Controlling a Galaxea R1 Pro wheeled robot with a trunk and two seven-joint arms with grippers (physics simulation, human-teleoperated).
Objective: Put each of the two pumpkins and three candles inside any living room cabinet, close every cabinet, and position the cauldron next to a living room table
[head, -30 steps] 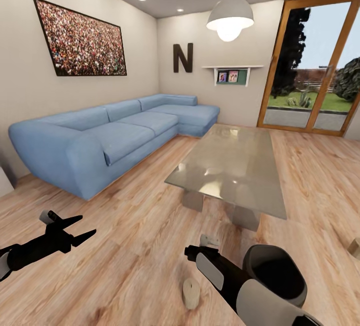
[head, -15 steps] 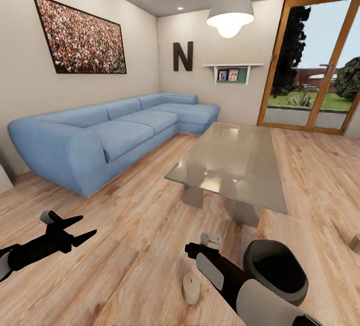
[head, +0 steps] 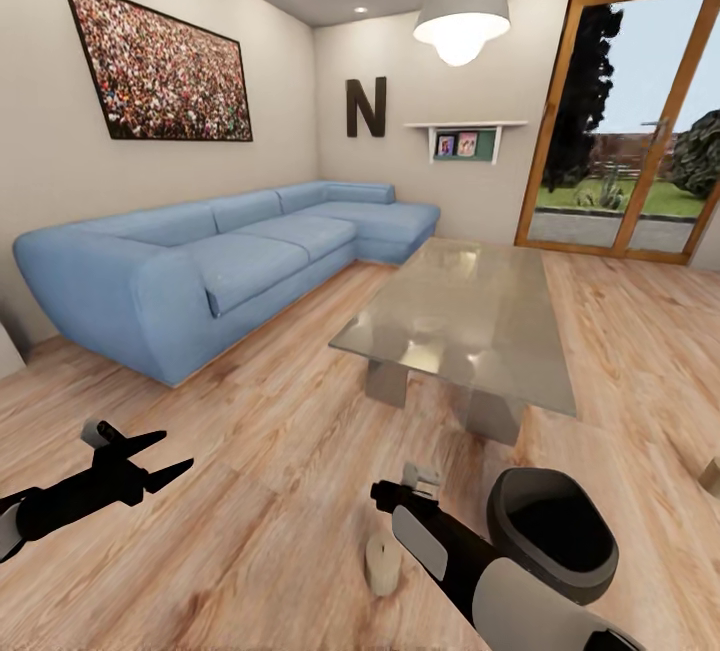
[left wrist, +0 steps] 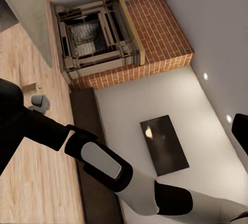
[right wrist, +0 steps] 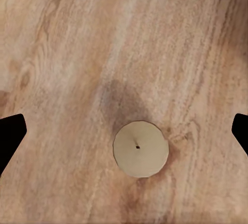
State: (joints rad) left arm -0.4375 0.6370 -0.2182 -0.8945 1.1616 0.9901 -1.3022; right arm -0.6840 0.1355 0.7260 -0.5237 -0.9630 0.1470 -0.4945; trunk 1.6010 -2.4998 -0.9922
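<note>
A candle (head: 382, 565) stands upright on the wood floor (head: 270, 491) near the robot, just left of the right arm. The right gripper (right wrist: 124, 131) hangs above it with fingers spread wide. The left gripper (head: 160, 459) is open at the near left. The table (head: 470, 326) stands farther ahead; the cauldron (head: 552, 536) sits near right.

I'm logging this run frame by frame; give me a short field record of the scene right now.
setting: living room, wood floor
candle: upright on the floor, beside the right arm
second candle: partly seen at the right edge
coffee table: grey glossy top, bare
sofa: blue, along the left wall
left pincer: open, empty, above the floor
right pincer: open, above the candle, tips apart either side
</note>
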